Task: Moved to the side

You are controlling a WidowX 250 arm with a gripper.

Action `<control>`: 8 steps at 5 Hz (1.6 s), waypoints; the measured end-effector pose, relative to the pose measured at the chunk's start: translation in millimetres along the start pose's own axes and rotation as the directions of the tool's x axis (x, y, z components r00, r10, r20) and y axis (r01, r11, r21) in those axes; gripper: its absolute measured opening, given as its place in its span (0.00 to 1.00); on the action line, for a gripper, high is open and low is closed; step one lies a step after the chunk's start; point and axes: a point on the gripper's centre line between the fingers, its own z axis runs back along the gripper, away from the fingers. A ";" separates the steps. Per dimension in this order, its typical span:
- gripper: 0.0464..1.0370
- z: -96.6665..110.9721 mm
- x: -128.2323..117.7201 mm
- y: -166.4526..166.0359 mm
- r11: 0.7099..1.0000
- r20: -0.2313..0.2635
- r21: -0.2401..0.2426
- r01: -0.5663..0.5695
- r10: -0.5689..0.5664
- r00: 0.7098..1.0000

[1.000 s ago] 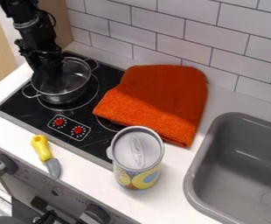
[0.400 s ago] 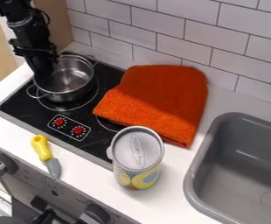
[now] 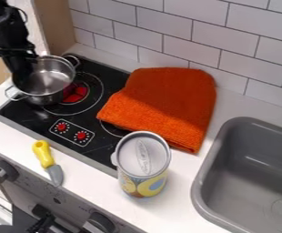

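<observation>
pot (image 3: pixel 53 83): shiny silver metal, round, open-topped, loop-handled | tool (image 3: pixel 22 79): at pot's left, can't tell whether open or closed

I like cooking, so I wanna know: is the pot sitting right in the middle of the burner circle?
No, the pot sits off toward the left, leaving the red patch uncovered.

Pincer (image 3: pixel 21 77) at pot (image 3: pixel 51 83) on stovetop (image 3: pixel 31 119), contact unclear.

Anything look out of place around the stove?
The pot sits off-centre on its burner, baring a red patch. The orange towel lies partly over another ring, an odd place for cloth.
</observation>
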 end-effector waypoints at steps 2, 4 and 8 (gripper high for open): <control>0.01 -1.0 -31.5 19.3 0.997 -0.032 -0.037 0.062 -0.063 0.998; 0.01 1.4 -57.4 28.2 0.995 -0.068 -0.037 0.093 -0.095 0.993; 0.01 2.2 -54.5 19.0 0.997 -0.044 -0.054 0.059 -0.061 0.997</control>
